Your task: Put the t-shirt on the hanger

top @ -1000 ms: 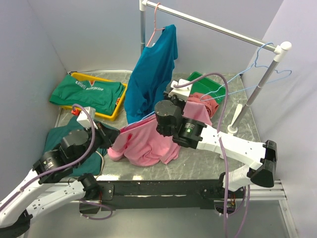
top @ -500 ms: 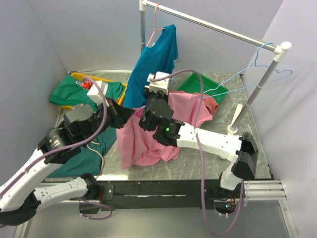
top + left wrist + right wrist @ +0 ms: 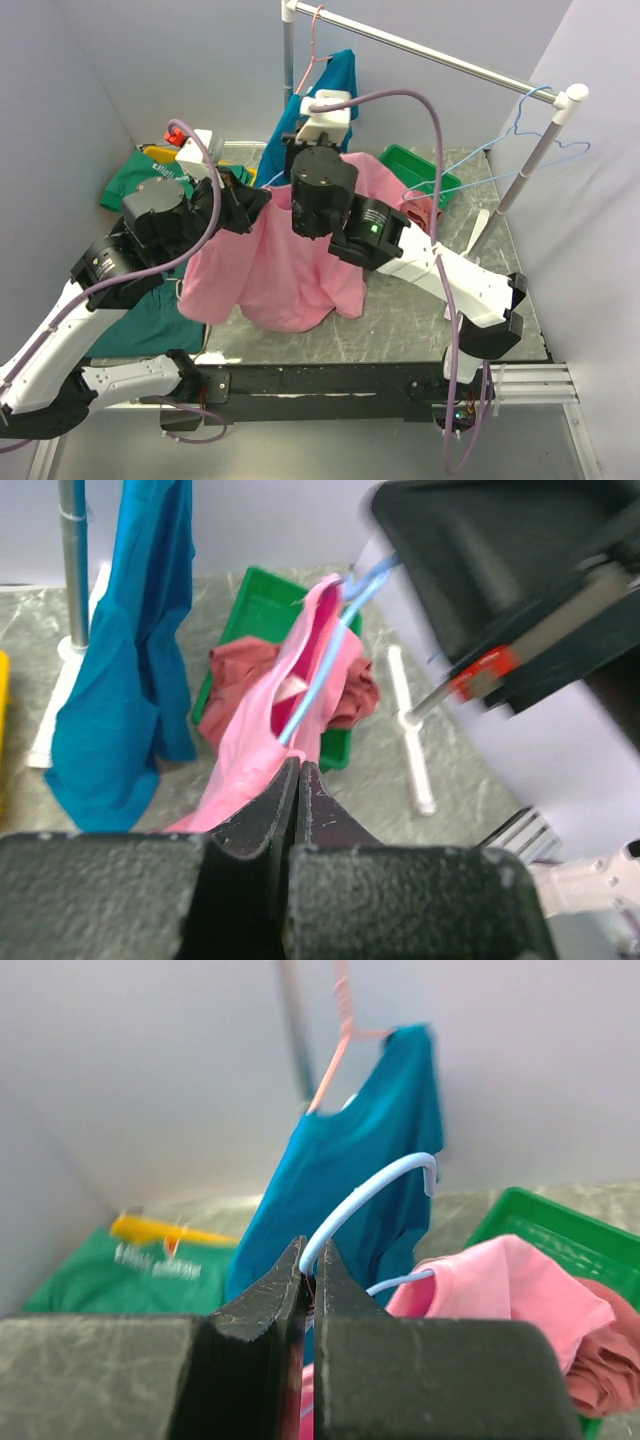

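**Both hands hold the pink t-shirt and the blue hanger up high**

Your left hand [image 3: 298,765] is pinched tight on an edge of the t-shirt [image 3: 280,270]. Your right hand [image 3: 308,1250] is pinched tight on the curved hook wire of the hanger [image 3: 365,1195]. The two hands are close together, up above the table [image 3: 400,325].

The t-shirt hangs down from them like a wide pink curtain. You cannot tell if its bottom touches the table. In the left wrist view, the hanger's blue wire lies along the open edge of the t-shirt and touches it. You cannot tell how far the wire goes inside.

Look at the boxes:
- The green bin [image 3: 262,608] sits at the far right of the table. A red cloth [image 3: 240,670] is bunched up in it, toward its near end.
- The yellow tray [image 3: 150,1230] sits at the far left. A green shirt [image 3: 110,1280] with white letters lies in it and covers most of it.

A teal shirt [image 3: 340,70] hangs on a pink hanger [image 3: 330,1068] from the rail [image 3: 430,52]. A spare hanger of blue wire hangs at the rail's right end. A dark green cloth [image 3: 150,320] lies on the table under your left arm.
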{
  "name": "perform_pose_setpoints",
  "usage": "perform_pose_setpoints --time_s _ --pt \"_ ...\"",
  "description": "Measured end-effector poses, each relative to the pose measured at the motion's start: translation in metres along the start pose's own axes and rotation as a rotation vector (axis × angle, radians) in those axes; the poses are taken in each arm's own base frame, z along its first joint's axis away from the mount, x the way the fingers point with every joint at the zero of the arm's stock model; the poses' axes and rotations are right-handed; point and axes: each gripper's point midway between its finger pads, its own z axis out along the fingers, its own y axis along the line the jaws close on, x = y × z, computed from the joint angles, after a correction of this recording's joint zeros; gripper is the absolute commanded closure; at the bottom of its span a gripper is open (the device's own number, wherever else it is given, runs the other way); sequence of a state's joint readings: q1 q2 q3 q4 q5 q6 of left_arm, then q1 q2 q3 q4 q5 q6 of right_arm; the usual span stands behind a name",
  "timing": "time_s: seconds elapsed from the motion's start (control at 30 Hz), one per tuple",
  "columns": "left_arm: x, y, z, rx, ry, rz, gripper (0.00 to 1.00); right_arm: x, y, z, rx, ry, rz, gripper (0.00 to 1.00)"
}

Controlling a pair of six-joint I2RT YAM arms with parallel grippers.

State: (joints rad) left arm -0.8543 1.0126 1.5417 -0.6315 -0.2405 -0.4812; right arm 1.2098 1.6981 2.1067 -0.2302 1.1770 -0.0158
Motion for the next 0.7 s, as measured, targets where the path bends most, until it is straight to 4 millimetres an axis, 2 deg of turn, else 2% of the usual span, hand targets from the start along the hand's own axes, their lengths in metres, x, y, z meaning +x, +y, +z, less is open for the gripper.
perform_pose_setpoints --time_s 0.07,0.17,0.2,0.23,0.27,0.33,0.37,0.43,0.6,0.7 --pt "0.002 0.004 0.001 -0.009 0.021 0.027 0.97 0.015 0.009 0.002 -0.059 0.034 -0.032 1.00" --pt "-0.002 0.007 0.002 -0.021 0.038 0.063 0.95 0.054 0.021 0.000 -0.144 0.111 -0.124 1.00" --pt "-0.004 0.008 0.002 -0.022 0.042 0.074 0.92 0.067 0.023 -0.001 -0.164 0.139 -0.160 1.00" --pt "-0.006 0.007 0.002 -0.020 0.045 0.084 0.84 0.075 0.024 -0.003 -0.178 0.161 -0.190 1.00" --pt "-0.006 0.005 0.002 -0.010 0.052 0.096 0.83 0.081 0.023 -0.003 -0.187 0.179 -0.212 1.00" --pt "-0.008 0.002 0.001 0.007 0.061 0.114 0.74 0.085 0.021 -0.005 -0.190 0.192 -0.230 1.00" --pt "-0.010 0.000 0.000 0.016 0.060 0.123 0.57 0.085 0.020 -0.005 -0.189 0.196 -0.235 1.00" --pt "-0.011 -0.001 -0.001 0.025 0.059 0.138 0.46 0.086 0.017 -0.005 -0.187 0.203 -0.245 1.00" --pt "-0.008 0.006 -0.012 0.011 0.062 0.147 0.43 0.079 0.007 0.000 -0.175 0.200 -0.239 1.00" --pt "-0.015 0.009 -0.025 0.003 0.035 0.143 0.43 0.071 0.003 0.003 -0.163 0.189 -0.246 1.00"
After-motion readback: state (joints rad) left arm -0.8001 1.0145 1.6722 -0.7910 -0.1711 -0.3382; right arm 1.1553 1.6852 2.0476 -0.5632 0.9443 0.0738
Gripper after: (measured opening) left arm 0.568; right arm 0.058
